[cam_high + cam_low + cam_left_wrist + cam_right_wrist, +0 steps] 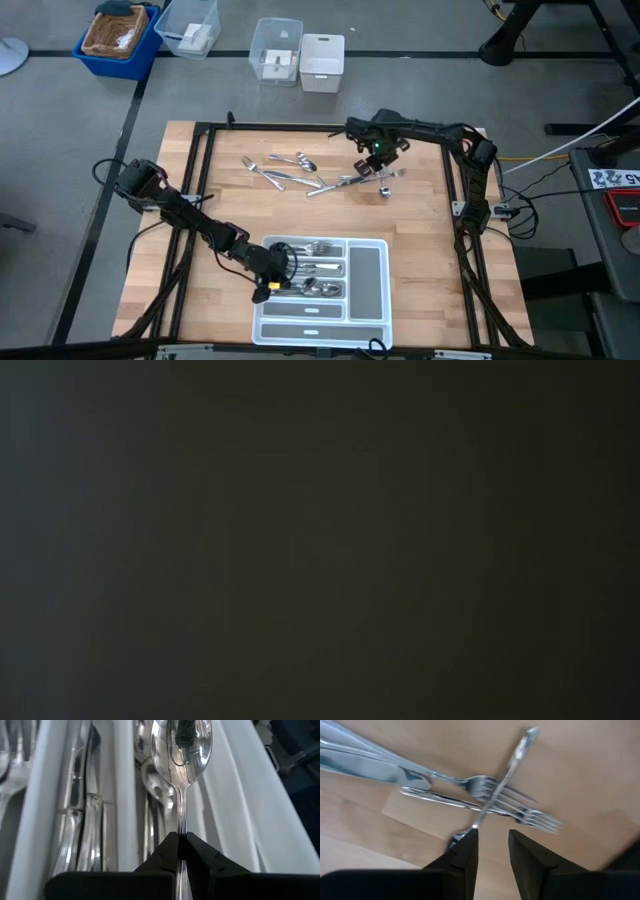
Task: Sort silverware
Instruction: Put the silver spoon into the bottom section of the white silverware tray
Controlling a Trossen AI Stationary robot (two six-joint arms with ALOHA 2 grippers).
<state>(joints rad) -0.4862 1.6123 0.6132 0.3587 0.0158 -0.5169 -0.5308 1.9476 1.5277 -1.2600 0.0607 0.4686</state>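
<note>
Cutlery sorting occupies both arms at a wooden worktop (420, 250), with the silverware split between a loose scatter (300, 172) near the far edge and a white tray (368, 275) at the near edge. The left claw (272, 280) hangs over the tray's left end, clenched on the slim handle of 1 spoon (181, 750), whose bowl points down a compartment already lined with other spoons. The right claw (492, 847) hovers low over the scatter's right end, its fingers (465, 855) parted, straddling crossed pieces: 2 forks (520, 807) and a slim handle lying over them.

Each piece looks stiff, light and polished, so it should slide between hard pads; the narrow handle offers the surest hold, well back from bowl or tines. Crossed pieces may lift or drag one another, so a piece lying free or on top seems the safer pick.

Counted from above, roughly 8 to 10 pieces remain loose, too tangled for an exact split by kind. The tray shows 6 compartments, 3 of them holding metal; their contents cannot be counted. The table-level camera shows only darkness.
</note>
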